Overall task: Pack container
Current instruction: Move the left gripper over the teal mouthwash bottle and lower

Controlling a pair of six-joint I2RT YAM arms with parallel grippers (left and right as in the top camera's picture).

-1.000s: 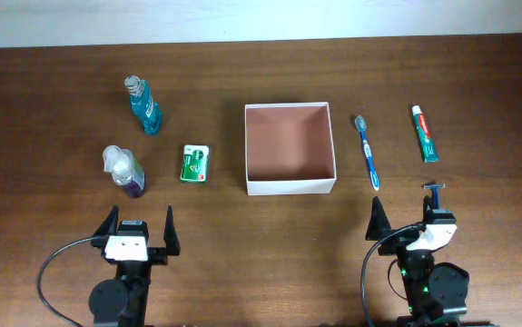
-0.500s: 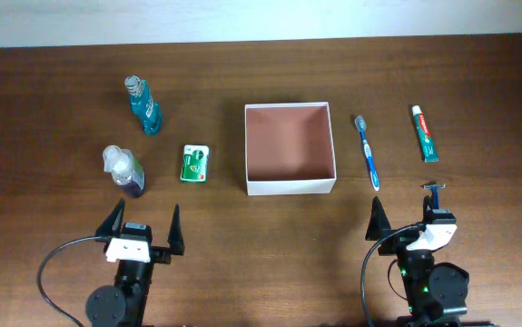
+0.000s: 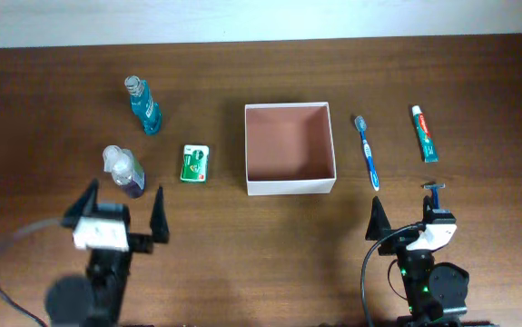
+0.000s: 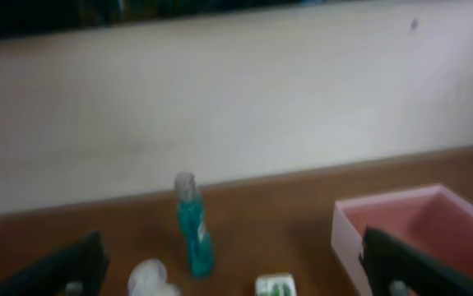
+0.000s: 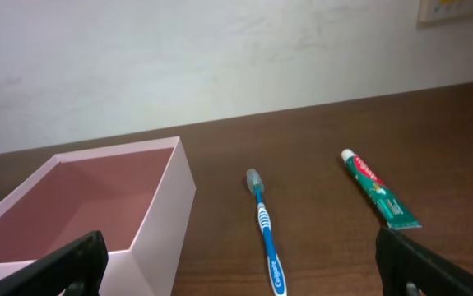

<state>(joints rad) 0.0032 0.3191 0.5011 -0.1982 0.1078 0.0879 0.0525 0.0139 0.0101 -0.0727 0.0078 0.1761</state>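
Note:
The container [image 3: 290, 187] is a square white box with a reddish-brown inside, at the table's middle; it also shows in the left wrist view [image 4: 345, 234] and the right wrist view [image 5: 166, 210]. It is empty. My left gripper [image 3: 123, 216] is open and empty, just in front of a purple bottle [image 3: 124, 172]. A teal bottle [image 3: 142, 105] and a green packet [image 3: 194, 163] lie left of the container. My right gripper [image 3: 404, 216] is open and empty, in front of a blue toothbrush [image 3: 368, 152], a toothpaste tube [image 3: 423, 133] and a razor [image 3: 434, 189].
A pale wall runs behind the table's far edge [image 3: 261, 42]. Black cables loop from both arm bases near the front edge.
My left arm has risen and moved left and forward, closer to the purple bottle. The right arm and all objects have not moved.

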